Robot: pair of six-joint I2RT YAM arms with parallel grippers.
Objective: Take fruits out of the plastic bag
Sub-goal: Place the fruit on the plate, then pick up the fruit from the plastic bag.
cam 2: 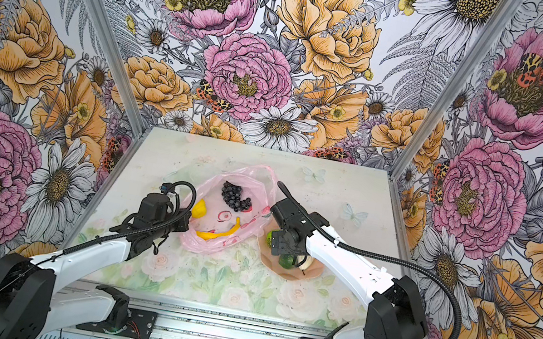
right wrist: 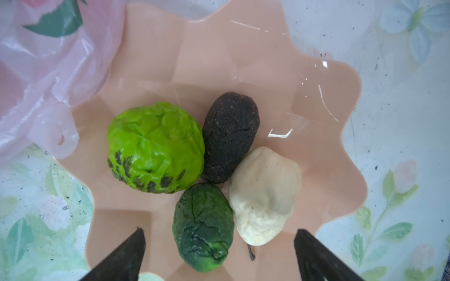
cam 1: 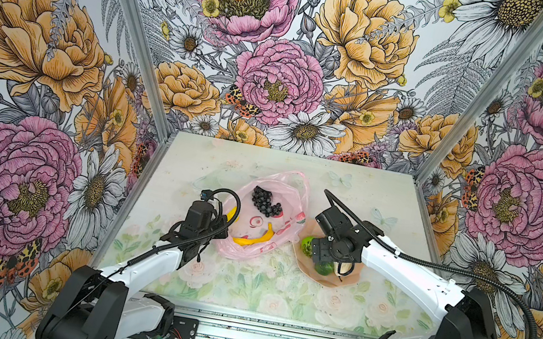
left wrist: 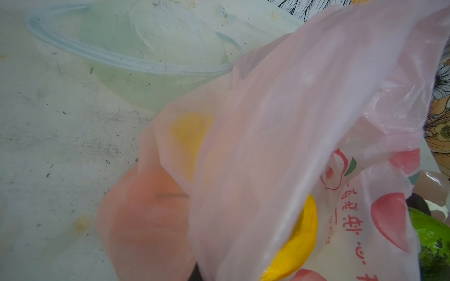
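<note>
**Top views.** The plastic bag (cam 1: 299, 183) lies crumpled near the centre of the worktop (cam 1: 241, 289), its mouth spread so that the contents are reachable from above. In both top views a dark grape bunch (cam 1: 266, 201), a curved yellow banana (cam 1: 256, 237) and a yellow lemon (cam 1: 233, 214) lie inside it. The left gripper (cam 1: 220, 230) sits at the bag's near-left edge, judged to anchor the thin film and hold the mouth open. The right gripper (cam 1: 317, 252) hangs over the peach dish (cam 1: 333, 283) just beside the bag, evidently the drop-off point for removed fruits.

**Left wrist view.** The plastic bag's (left wrist: 292, 109) translucent, crinkly pink film drapes across the lens and hides the fingers. They are clenched, apparently pinching the bag's edge. The lemon (left wrist: 190, 136) shows dimly through the film.

**Right wrist view.** The fingers (right wrist: 126, 253) are spread wide and grasp nothing. Below them the glossy scalloped dish (right wrist: 328, 80) holds four fruits touching in a cluster:
- a bright green knobbly fruit (right wrist: 155, 148)
- a matte black-brown pitted fruit (right wrist: 230, 136)
- a cream lump (right wrist: 264, 194)
- a dark green wrinkled fruit (right wrist: 203, 226), which lies between the fingertips
</note>
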